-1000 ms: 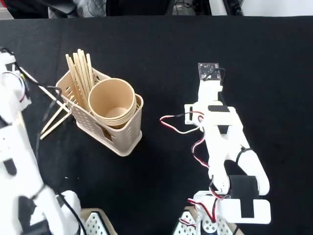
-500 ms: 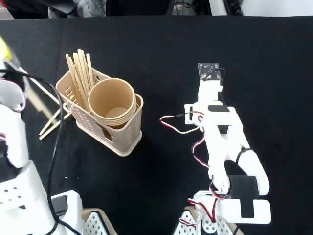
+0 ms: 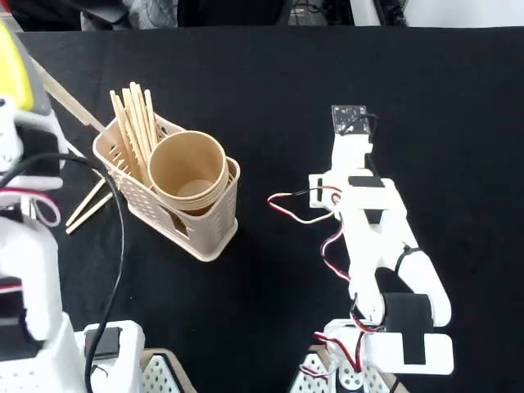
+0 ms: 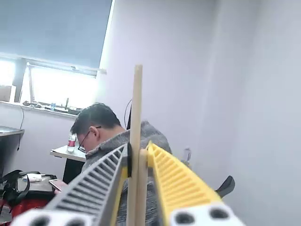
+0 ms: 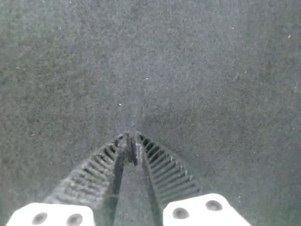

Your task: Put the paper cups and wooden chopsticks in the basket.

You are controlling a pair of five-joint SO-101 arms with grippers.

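- Cream slotted plastic basket (image 3: 201, 225) stands upright on the black-covered desk (image 3: 286, 74), left of centre in the high view.
- Stack of tan paper cups (image 3: 188, 170) sits inside the basket, mouths up, in the half nearer the right arm.
- Bundle of plain wooden chopsticks (image 3: 135, 123) stands in the basket just beside the cups, on the side away from the right arm. The tips lean out well above the rim.
- Three loose wooden chopsticks (image 3: 88, 206) lie flat on the desk outside the basket, on its left. Their nearer ends run up close to the basket wall; can't tell whether they touch it.
- Two wooden chopsticks are off the desk, held in the left gripper (image 4: 138, 149).
- Left fingers (image 4: 174, 181), one grey and one yellow, are clamped on those sticks from both sides. One stick pokes out well past the fingertips.
- In the high view a held stick runs diagonally from the yellow finger at the left edge toward the basket's far-left corner. Its free end lies near the rim; its height above the rim can't be judged.
- White left arm (image 3: 33, 270) stands along the left edge of the desk.
- White right arm (image 3: 372, 237) is folded up right of the basket, well apart from it. Red, white and black wires (image 3: 295, 205) loop out of it on the basket side.
- Right gripper (image 5: 130, 141) has dark ribbed fingers (image 5: 162, 167) together with the tips meeting and nothing between them. It points down at bare black desk.
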